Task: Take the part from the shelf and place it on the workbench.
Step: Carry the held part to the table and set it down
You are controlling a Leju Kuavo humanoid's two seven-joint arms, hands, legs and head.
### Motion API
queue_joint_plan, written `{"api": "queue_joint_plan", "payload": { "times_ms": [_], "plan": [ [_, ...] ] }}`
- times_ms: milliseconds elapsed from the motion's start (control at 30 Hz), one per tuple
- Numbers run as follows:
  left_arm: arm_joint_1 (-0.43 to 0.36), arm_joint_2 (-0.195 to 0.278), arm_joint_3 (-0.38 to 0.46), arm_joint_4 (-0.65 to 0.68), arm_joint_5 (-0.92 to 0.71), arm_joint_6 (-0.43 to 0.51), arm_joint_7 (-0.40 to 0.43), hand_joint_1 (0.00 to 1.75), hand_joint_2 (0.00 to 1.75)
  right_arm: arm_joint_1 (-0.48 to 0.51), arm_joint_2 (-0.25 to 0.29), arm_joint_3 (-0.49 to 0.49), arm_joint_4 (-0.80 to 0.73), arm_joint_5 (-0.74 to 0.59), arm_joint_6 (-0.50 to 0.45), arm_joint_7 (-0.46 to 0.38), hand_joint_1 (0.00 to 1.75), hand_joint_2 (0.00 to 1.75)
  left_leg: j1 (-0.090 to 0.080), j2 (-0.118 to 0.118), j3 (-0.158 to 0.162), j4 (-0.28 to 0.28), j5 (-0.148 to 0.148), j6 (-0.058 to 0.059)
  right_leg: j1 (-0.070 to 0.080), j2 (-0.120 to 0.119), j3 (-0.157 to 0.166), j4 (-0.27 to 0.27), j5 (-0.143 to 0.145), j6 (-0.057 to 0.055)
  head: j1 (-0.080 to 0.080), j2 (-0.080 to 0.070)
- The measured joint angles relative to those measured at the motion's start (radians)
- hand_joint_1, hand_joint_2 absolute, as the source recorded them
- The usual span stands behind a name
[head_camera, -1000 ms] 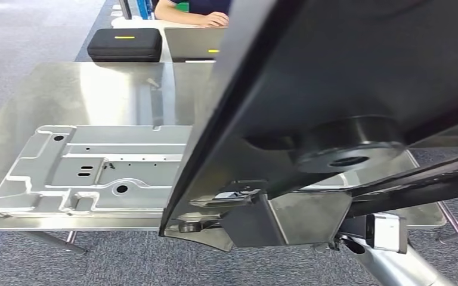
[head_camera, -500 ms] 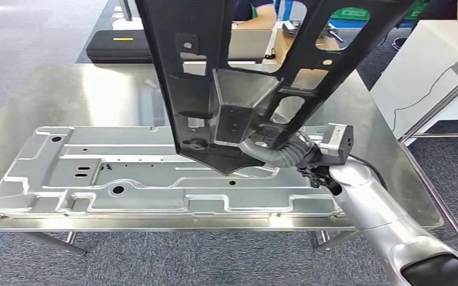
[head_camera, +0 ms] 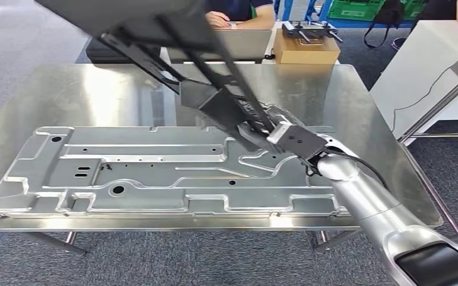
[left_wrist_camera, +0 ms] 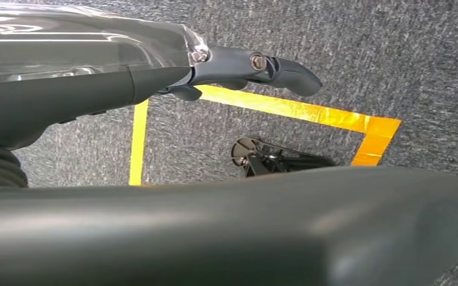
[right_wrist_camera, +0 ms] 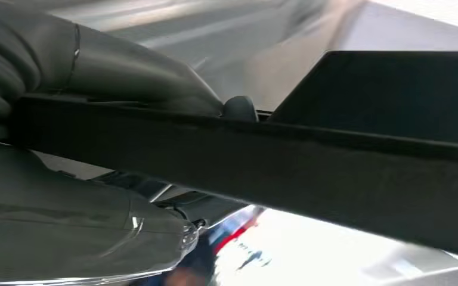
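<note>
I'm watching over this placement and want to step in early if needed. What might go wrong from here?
1. The right hand holds the long black part near one end, tilted above the workbench; it may twist or slip in the grip.
2. Its far end rises toward the head camera and out of the top of its view.
3. Lowered here, it may strike the stamped metal panel.

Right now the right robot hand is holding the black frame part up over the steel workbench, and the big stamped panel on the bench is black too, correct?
Not quite. The stamped panel lying on the workbench is bare silver metal, not black, as the head view shows. The rest holds: the right robot hand holds the black frame part above the bench.
</note>
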Motion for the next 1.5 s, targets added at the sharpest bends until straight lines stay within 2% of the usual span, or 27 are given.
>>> {"api": "queue_joint_plan", "payload": {
  "times_ms": [133, 267, 367, 533, 667, 800, 967, 1233, 1500],
  "plan": [
    [0.000, -0.003, 0.001, 0.000, 0.000, 0.006, -0.004, 0.00, 0.00, -0.004, -0.002, 0.021, 0.021, 0.235, -0.152, 0.069, 1.75, 1.75, 0.000, 0.000, 0.000, 0.000, 0.000, 0.000, 0.000, 0.000, 0.000, 0.000, 0.000, 0.000, 0.000, 0.000],
    [0.000, -0.006, 0.001, 0.000, 0.000, 0.007, -0.010, 0.00, 0.00, -0.003, -0.003, 0.041, 0.024, 0.438, -0.249, 0.153, 1.75, 1.75, 0.000, 0.000, 0.000, 0.000, 0.000, 0.000, 0.000, 0.000, -0.001, 0.000, 0.000, 0.000, 0.000, 0.000],
    [0.000, -0.009, 0.002, 0.000, -0.001, 0.008, -0.018, 0.00, 0.00, -0.001, -0.003, 0.059, 0.017, 0.652, -0.317, 0.246, 1.75, 1.75, 0.000, 0.000, 0.000, 0.000, 0.000, 0.000, 0.000, 0.000, -0.001, 0.000, 0.000, 0.000, 0.000, 0.000],
    [0.000, -0.014, 0.002, 0.000, -0.003, 0.010, -0.025, 0.00, 0.00, 0.007, -0.002, 0.090, -0.006, 0.938, -0.347, 0.366, 1.75, 1.75, 0.000, 0.000, 0.000, 0.000, 0.000, 0.000, 0.000, 0.000, 0.000, 0.000, 0.000, 0.000, 0.000, 0.000],
    [0.000, -0.017, 0.003, 0.000, -0.003, 0.013, -0.029, 0.00, 0.00, 0.011, 0.006, 0.113, -0.012, 1.084, -0.346, 0.430, 1.75, 1.75, 0.000, 0.000, 0.000, 0.000, 0.000, 0.000, 0.000, 0.000, 0.000, 0.000, 0.000, 0.000, 0.000, 0.000],
    [0.000, -0.020, 0.010, 0.000, -0.003, 0.014, -0.031, 0.00, 0.00, 0.014, 0.027, 0.132, -0.008, 1.164, -0.332, 0.461, 1.75, 1.75, 0.000, 0.000, 0.000, 0.000, 0.000, 0.000, 0.000, 0.000, 0.000, 0.000, 0.000, 0.000, 0.000, 0.000],
    [0.000, -0.021, 0.018, 0.000, -0.005, 0.013, -0.037, 0.00, 0.00, 0.015, 0.064, 0.152, 0.020, 1.199, -0.291, 0.462, 1.75, 1.75, 0.000, 0.000, 0.000, 0.000, 0.000, 0.000, 0.000, 0.000, 0.000, 0.000, 0.000, 0.000, 0.000, 0.000],
    [-0.002, -0.021, 0.024, 0.000, -0.016, 0.008, -0.042, 0.00, 0.00, 0.000, 0.134, 0.177, 0.176, 1.148, -0.253, 0.433, 1.75, 1.75, 0.000, 0.000, 0.000, -0.001, 0.000, 0.000, 0.000, 0.000, 0.000, 0.000, 0.000, 0.000, 0.000, 0.000],
    [-0.003, -0.023, 0.032, 0.000, -0.004, 0.017, -0.050, 0.00, 0.00, -0.020, 0.185, 0.173, 0.318, 1.115, -0.240, 0.512, 1.75, 1.75, 0.000, 0.000, 0.000, -0.001, 0.000, 0.000, 0.000, 0.000, 0.000, 0.000, 0.000, 0.000, 0.000, 0.000]
  ]
}}
